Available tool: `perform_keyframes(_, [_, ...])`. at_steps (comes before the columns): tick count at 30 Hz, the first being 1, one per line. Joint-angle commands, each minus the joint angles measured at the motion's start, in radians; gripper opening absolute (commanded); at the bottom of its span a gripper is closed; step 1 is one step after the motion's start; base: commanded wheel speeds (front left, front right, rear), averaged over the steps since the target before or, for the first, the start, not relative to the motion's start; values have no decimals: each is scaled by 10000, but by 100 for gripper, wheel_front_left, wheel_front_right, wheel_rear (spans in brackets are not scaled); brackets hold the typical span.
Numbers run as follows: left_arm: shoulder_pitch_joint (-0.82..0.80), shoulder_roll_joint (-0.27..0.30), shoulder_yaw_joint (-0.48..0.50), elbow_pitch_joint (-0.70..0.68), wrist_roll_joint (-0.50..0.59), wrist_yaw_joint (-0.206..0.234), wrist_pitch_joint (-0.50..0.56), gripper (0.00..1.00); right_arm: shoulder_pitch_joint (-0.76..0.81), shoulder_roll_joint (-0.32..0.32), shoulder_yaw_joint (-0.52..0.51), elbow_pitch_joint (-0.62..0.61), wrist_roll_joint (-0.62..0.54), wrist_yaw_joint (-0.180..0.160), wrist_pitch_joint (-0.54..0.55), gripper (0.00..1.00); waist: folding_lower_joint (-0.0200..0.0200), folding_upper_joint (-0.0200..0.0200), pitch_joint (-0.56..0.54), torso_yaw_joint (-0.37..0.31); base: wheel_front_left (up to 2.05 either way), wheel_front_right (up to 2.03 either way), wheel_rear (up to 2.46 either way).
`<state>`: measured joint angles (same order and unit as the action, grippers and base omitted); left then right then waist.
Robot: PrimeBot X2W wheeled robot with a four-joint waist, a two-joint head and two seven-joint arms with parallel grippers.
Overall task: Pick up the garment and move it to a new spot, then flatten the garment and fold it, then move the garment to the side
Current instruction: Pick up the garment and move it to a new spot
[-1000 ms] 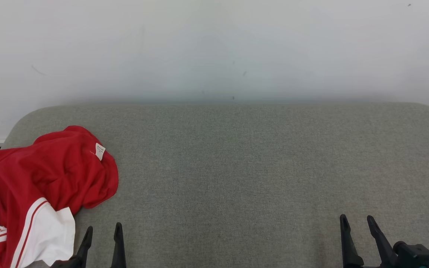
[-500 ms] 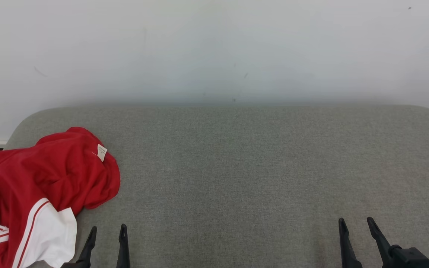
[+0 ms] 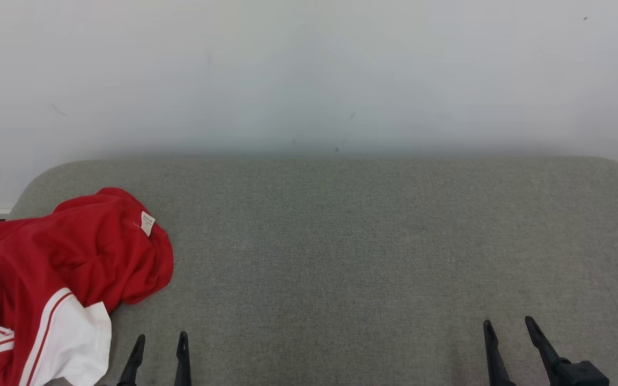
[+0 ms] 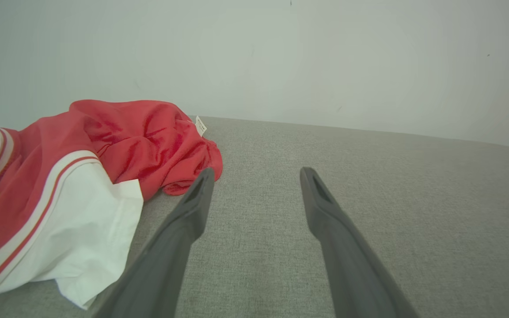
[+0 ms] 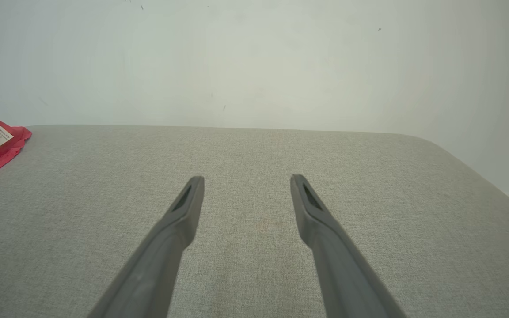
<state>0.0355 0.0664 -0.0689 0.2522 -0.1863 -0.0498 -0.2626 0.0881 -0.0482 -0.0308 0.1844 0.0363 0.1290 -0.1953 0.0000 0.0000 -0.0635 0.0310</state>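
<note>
I'm at the near edge of the grey cushion [image 3: 341, 241]. Both pincers are released, fingers spread wide with nothing between them. My left gripper [image 3: 161, 336] hovers over the cushion's near-left part. My right gripper [image 3: 507, 321] hangs over its near-right part, well apart from the cloth.

The garment [image 3: 62, 268] lies heaped at the cushion's left end, and its outer side seems to spill past the left edge there. The step in hand is the pickup, by my reckoning, and it is not yet begun.

To do it well, I'd take the left pincer toward the cushion's left end and bite a thick fold of the red bulk. I'd avoid the loose white panel [image 3: 81, 343] nearest me, because one thin layer could slip out. I'd come in low, straddle a ridge and pinch deep.

The cloth looks like soft, matte jersey, rumpled into rounded folds. White stripes edge the panel, and a small pale care tag [image 3: 147, 222] sits near the top of the mound. The cushion is a coarse grey weave with rounded corners. It may drag at the fabric, so I'd lift before carrying.
</note>
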Motion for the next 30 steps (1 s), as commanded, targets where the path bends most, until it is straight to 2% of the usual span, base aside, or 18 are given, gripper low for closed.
perform_keyframes(1, [-9, -38, 20, 50, -97, 12, -35, 100, 114, -37, 1, 6, -22, 32, -55, 100, 0, 0, -1, -3, 0, 0, 0])
perform_keyframes(16, [-33, -87, 178, 107, -263, -17, -35, 100, 189, -35, -15, -9, 86, 32, -106, 100, 0, 0, 1, 233, 0, 0, 0])
perform_keyframes(23, [-99, -96, 211, 107, -214, 37, -33, 100, 265, -34, 5, -45, 156, 32, -127, 100, 0, 0, 71, 928, 0, 0, 0])
perform_keyframes(30, [-26, -24, 323, 162, -121, 47, -33, 100, 251, -30, 94, -8, 285, 33, -188, 100, 0, 0, 127, 2232, 0, 0, 0])
